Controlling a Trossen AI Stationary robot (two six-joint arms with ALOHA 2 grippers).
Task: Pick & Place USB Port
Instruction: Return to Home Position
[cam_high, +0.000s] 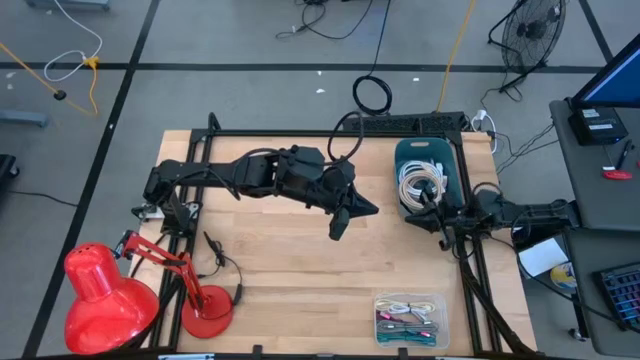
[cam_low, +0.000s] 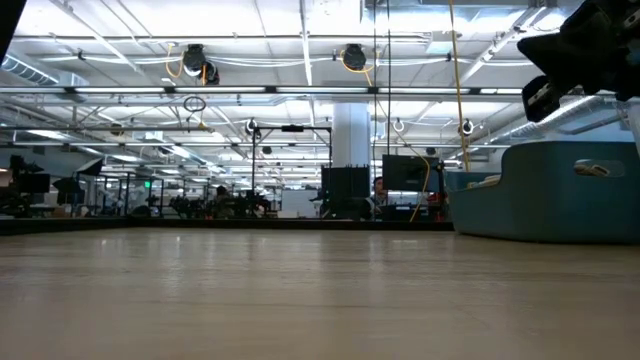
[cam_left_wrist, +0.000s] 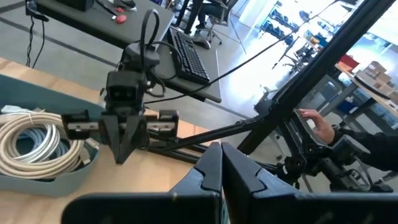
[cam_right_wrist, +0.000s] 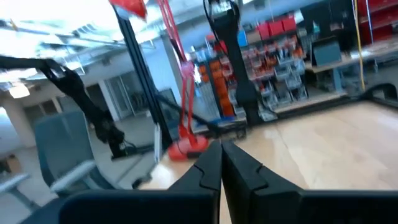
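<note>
Wooden table (cam_high: 300, 275), blue bin (cam_high: 428, 147), transparent bin (cam_high: 410, 297); left tool (cam_left_wrist: 221, 158), right tool (cam_right_wrist: 221, 154) closed

Wooden table (cam_high: 300, 270); blue bin (cam_high: 430, 150) at right; transparent bin (cam_high: 410, 298), red lamp (cam_high: 208, 312) along one edge.

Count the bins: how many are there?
2. The blue bin, holding coiled white cables, sits by the right arm. The transparent bin, holding mixed cables, sits at the table edge below it in the high view.

Left claw (cam_left_wrist: 221, 152) and right claw (cam_right_wrist: 221, 149) both hover closed.
</note>
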